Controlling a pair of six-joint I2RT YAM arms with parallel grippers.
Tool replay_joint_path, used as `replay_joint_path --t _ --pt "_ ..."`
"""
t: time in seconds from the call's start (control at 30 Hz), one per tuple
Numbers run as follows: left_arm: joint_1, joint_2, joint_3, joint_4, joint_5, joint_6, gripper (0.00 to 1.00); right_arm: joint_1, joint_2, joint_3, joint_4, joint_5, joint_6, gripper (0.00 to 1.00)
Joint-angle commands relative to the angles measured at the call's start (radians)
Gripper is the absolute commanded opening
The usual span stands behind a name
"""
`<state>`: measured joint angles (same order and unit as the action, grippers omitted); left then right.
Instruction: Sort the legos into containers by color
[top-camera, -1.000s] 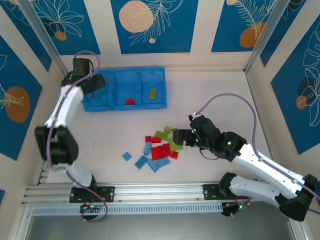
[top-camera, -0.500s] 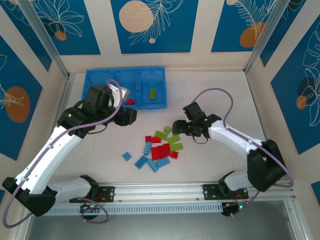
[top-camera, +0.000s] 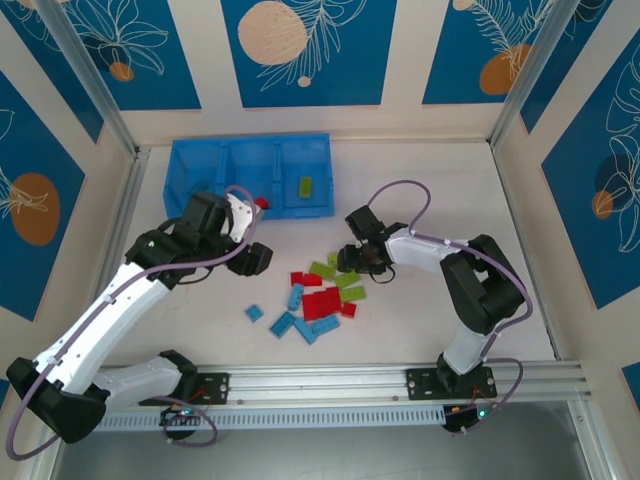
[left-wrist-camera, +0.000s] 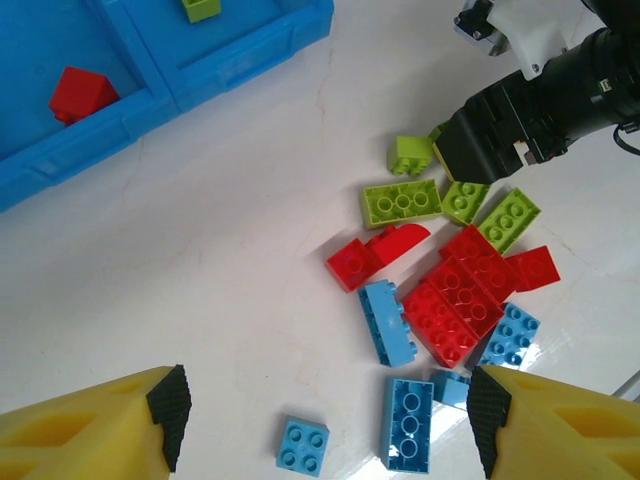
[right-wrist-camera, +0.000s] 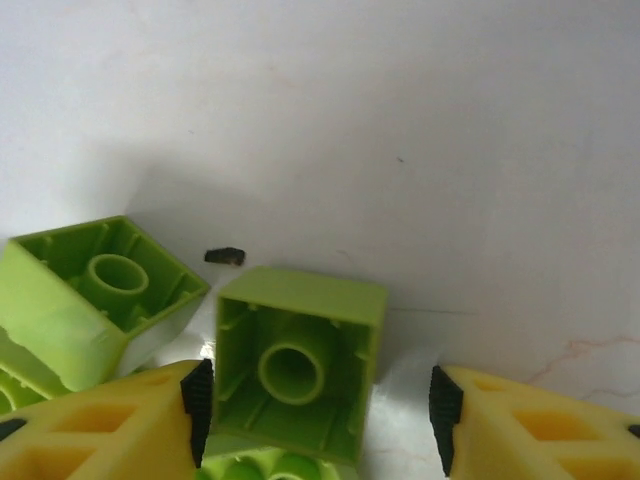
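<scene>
The legos lie in a loose pile (top-camera: 320, 295) of red, light blue and lime green at mid-table. My left gripper (top-camera: 255, 258) hovers left of the pile, open and empty (left-wrist-camera: 328, 415), with blue bricks (left-wrist-camera: 408, 425) and a red plate (left-wrist-camera: 455, 305) below it. My right gripper (top-camera: 350, 262) is down at the pile's far edge. Its jaws (right-wrist-camera: 317, 410) are open around an upside-down green brick (right-wrist-camera: 300, 360); the left pad touches it and the right pad stands apart. The containers are one blue tray (top-camera: 250, 142) holding a red brick (top-camera: 260, 203) and a green brick (top-camera: 305, 186).
A second upside-down green brick (right-wrist-camera: 100, 290) lies just left of the one between the right jaws. The right gripper's black body (left-wrist-camera: 500, 140) stands over the green bricks. Bare white table stretches between tray and pile. Patterned walls close in the table on three sides.
My left arm swung from the tray's left compartment down toward the pile, its jaws widening. My right gripper moved left onto the green bricks and its jaws narrowed around one.
</scene>
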<state>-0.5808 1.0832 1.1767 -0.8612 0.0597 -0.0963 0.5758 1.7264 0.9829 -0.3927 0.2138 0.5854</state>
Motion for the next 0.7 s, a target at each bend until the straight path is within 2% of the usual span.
replay_joint_path --t 0.0,0.13,0.23,0.4,0.47,0.57,0.67 --pt "-0.002 0.004 -0.002 -0.001 -0.029 0.027 0.75 0.024 0.059 0.047 0.021 0.059 -0.032 0.54" --pt "-0.002 0.005 -0.011 -0.003 -0.037 0.044 0.74 0.048 0.072 0.072 0.0 0.094 -0.059 0.44" --pt "-0.002 -0.001 -0.019 0.002 -0.036 0.052 0.73 0.07 0.013 0.072 -0.022 0.125 -0.033 0.38" --pt "-0.002 -0.036 -0.034 0.039 0.02 0.06 0.73 0.176 -0.198 0.09 -0.099 0.362 0.01 0.33" --pt "-0.002 -0.059 -0.04 0.05 0.022 0.06 0.73 0.222 -0.248 0.141 -0.107 0.385 0.0 0.33" --pt "0.003 -0.085 -0.048 0.058 -0.011 0.065 0.73 0.244 -0.224 0.232 -0.031 0.345 -0.062 0.34" --pt "0.01 -0.101 -0.06 0.065 -0.034 0.07 0.73 0.202 -0.081 0.387 -0.002 0.316 -0.106 0.34"
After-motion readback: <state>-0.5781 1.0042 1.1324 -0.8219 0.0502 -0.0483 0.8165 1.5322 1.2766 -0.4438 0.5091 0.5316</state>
